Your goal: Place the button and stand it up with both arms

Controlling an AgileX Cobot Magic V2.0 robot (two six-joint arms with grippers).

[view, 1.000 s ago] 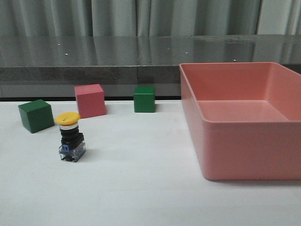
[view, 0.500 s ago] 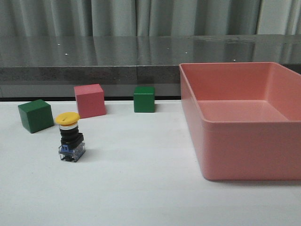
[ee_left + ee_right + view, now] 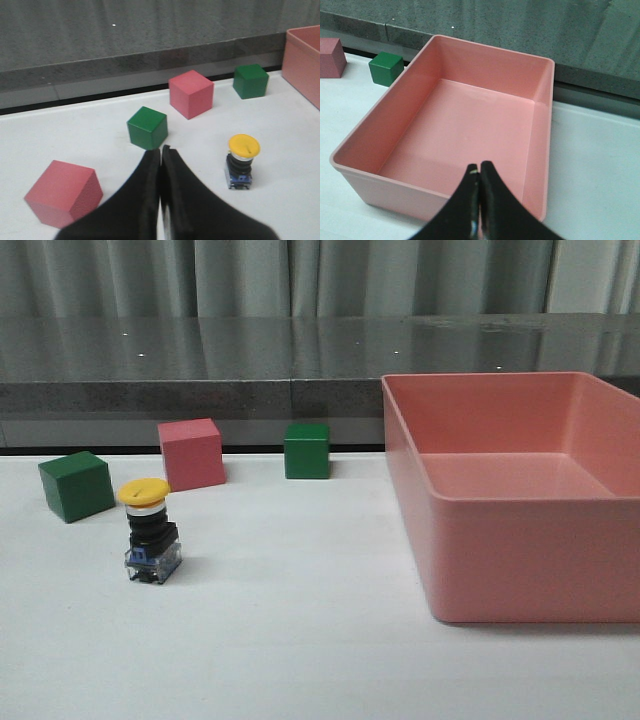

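The button (image 3: pixel 149 531) stands upright on the white table at the left, yellow cap up, blue-clear base down. It also shows in the left wrist view (image 3: pixel 242 161). My left gripper (image 3: pixel 160 150) is shut and empty, well back from the button, with the button off to one side of its tips. My right gripper (image 3: pixel 479 166) is shut and empty, in front of the near wall of the pink bin (image 3: pixel 415 197). Neither arm shows in the front view.
A big pink bin (image 3: pixel 520 570) fills the right side. Behind the button stand a green cube (image 3: pixel 76 485), a pink cube (image 3: pixel 191 453) and another green cube (image 3: pixel 306 450). The left wrist view shows one more pink cube (image 3: pixel 63 192) near my left gripper. A dark ledge runs along the back.
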